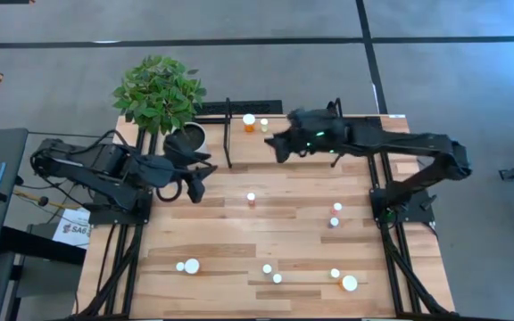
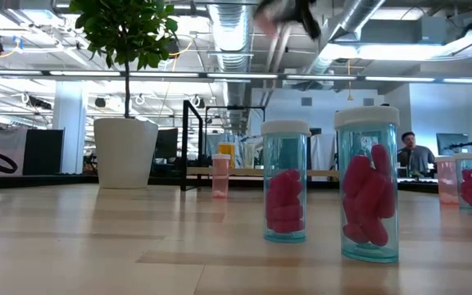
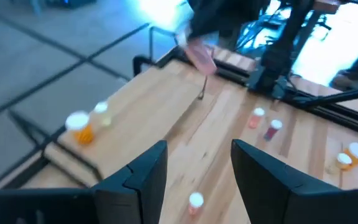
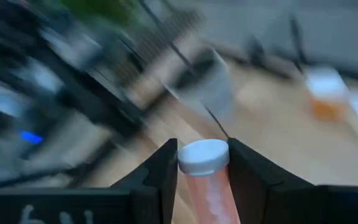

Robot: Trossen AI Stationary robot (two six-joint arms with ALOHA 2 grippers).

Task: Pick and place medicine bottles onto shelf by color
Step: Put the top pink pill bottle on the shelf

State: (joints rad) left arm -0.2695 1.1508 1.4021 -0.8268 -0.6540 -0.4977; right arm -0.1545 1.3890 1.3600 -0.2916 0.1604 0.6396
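The right gripper (image 4: 202,180) is clamped on a pinkish-red medicine bottle with a round white cap (image 4: 204,157); the bottle stands upright between the two dark fingers (image 4: 160,174), its cap level with their tips. In the high view this gripper (image 1: 277,145) hangs above the light wooden shelf board with thin black metal uprights (image 1: 239,143), near the shelf's middle. The left wrist view shows the same held bottle (image 3: 199,57) as a blurred pink shape above the shelf (image 3: 142,118).

Two bottles already stand on the shelf near its back edge: an orange bottle with a white cap (image 1: 249,122) and, just beside it on the right, a pale bottle with a white cap (image 1: 263,125) (the pair also shows in the left wrist view, orange (image 3: 79,127) and pale (image 3: 101,112)).

The left gripper (image 1: 196,183) waits with its jaws apart in front of the shelf's left end, near the white plant pot holding a green leafy plant (image 1: 186,135); nothing sits between its fingers (image 3: 145,177).

In front of the shelf on the plank tabletop (image 1: 212,232) the remaining bottles are scattered: one small bottle (image 1: 251,199) closest to the shelf, two (image 1: 335,214) farther right, and a loose row (image 1: 270,272) well away along the table's near side.
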